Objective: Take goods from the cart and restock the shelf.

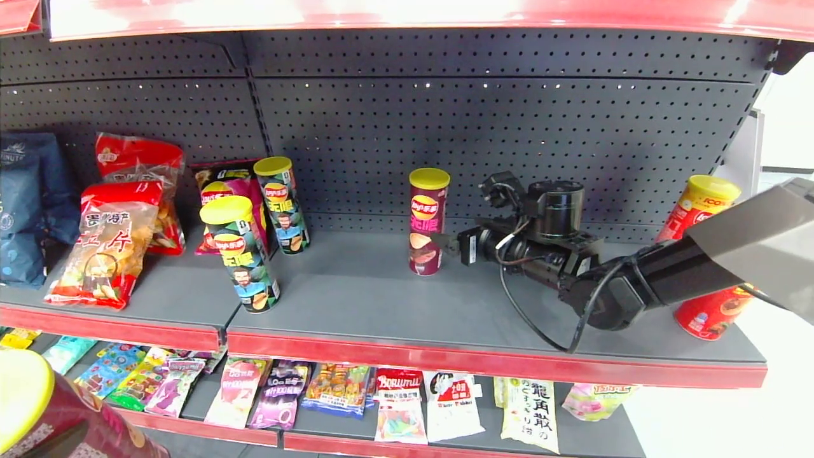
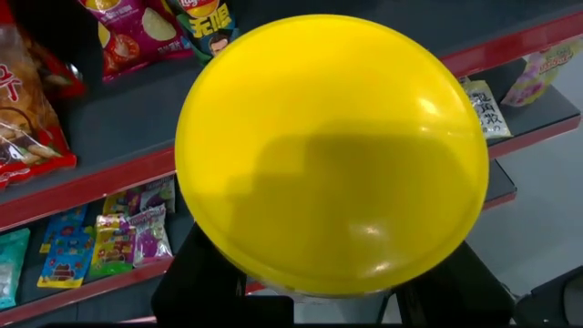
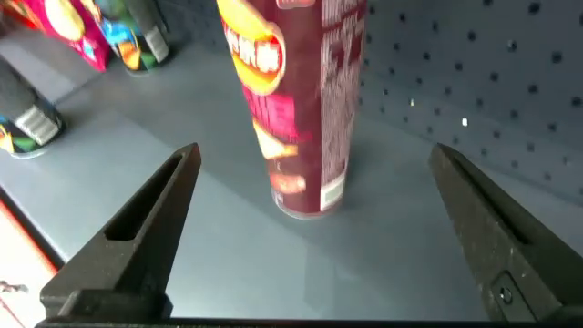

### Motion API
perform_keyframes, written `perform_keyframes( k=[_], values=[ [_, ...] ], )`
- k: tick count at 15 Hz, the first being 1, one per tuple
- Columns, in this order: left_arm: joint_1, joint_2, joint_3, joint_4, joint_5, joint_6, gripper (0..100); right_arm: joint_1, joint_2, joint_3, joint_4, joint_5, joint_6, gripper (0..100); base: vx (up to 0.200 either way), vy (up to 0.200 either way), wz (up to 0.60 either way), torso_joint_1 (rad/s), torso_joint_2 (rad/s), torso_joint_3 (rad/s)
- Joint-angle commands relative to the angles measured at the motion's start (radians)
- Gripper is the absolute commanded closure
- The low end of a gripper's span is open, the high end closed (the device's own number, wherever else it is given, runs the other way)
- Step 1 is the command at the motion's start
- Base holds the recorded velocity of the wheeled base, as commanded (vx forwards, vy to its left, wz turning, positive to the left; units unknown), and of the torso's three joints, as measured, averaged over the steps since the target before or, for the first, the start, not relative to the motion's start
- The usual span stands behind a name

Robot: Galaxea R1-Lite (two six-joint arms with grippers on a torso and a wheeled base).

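right gripper (image 1: pixel 448 243): released, jaws spread wide, lying level along the shelf board (image 1: pixel 356 299) and aimed toward the robot's left.
maroon can (image 1: pixel 427 222): stands mid-shelf near the pegboard (image 1: pixel 509 127), well apart from the green cans (image 1: pixel 241 254) on the left.
can from right gripper: straight ahead of the spread jaws, just beyond the fingertips and in line with the gap. Contact with a fingertip cannot be told.
long axis: vertical, with the yellow lid up and the base flat on the board. Crosswise to the gripper's level line of approach.
nearer arm: right, by far.
left gripper (image 2: pixel 319 305): clenched on a second can (image 2: pixel 332 155), with dark fingers on either side below its yellow lid.
second can, place: held off the shelf, low on the robot's left, in front of the lower tiers. Lid up and facing the wrist camera, long axis roughly upright.
judged step: maroon can looks set down and let go. Calls for backing straight off along the gripper's own line, since a sideways drift could tip a tall can.
judged next spot: open board between the green cans and the maroon can suits the left arm's load.
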Motion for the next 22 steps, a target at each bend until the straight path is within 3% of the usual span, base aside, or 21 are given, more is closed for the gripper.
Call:
perform_keyframes(
  k=[1,22],
  values=[
    [0.0,0.005,0.004,0.0,-0.001,0.0,100,0.006,0.013,-0.021,0.0,0.004,-0.001,0,0.0,0.0,0.0,0.0,0.0,0.0],
    [0.0,0.022,0.006,0.002,-0.001,-0.002,100,0.035,0.175,-0.253,0.031,0.006,0.018,0,0.0,0.0,0.0,0.0,0.0,0.0]
  ],
)
